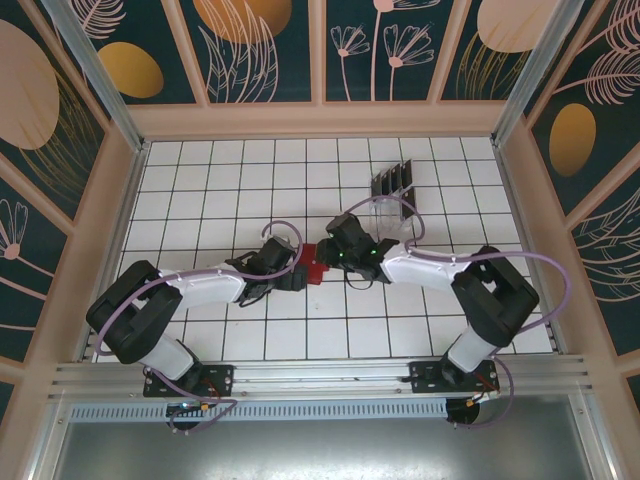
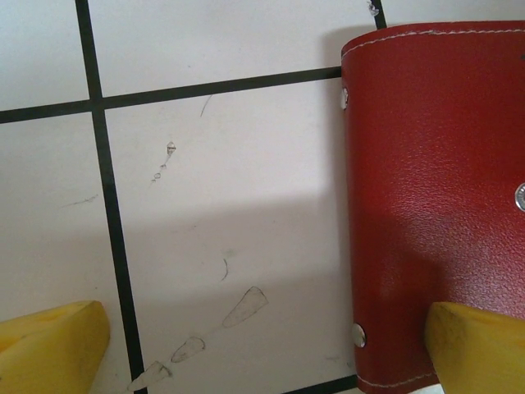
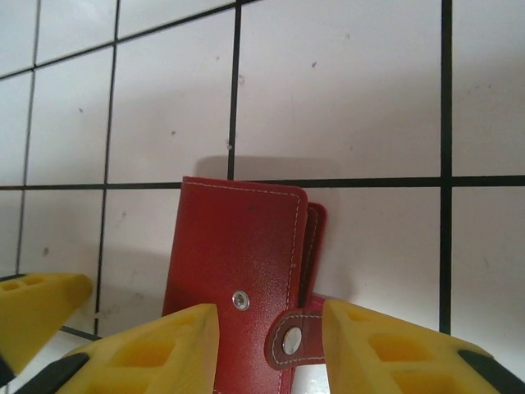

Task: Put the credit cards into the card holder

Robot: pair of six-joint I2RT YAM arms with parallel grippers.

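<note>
The red card holder (image 1: 316,268) lies folded shut on the white tiles between my two grippers. Its snap strap (image 3: 291,338) hangs loose off the stud (image 3: 240,300). My right gripper (image 3: 271,355) hovers over the holder's right side, open, with the strap in the gap between its yellow fingers and nothing pinched. My left gripper (image 2: 262,353) stands wide open beside the holder (image 2: 435,205); one finger (image 2: 480,349) overlaps the holder's corner and the other (image 2: 49,345) is over bare tile. Several black credit cards (image 1: 393,182) stand upright in a clear rack behind the right arm.
The clear slotted rack (image 1: 400,212) sits just behind the right wrist. The left gripper's finger (image 3: 33,308) shows close on the left of the right wrist view. Pink-framed dark teal walls (image 1: 320,120) close in the tiled floor.
</note>
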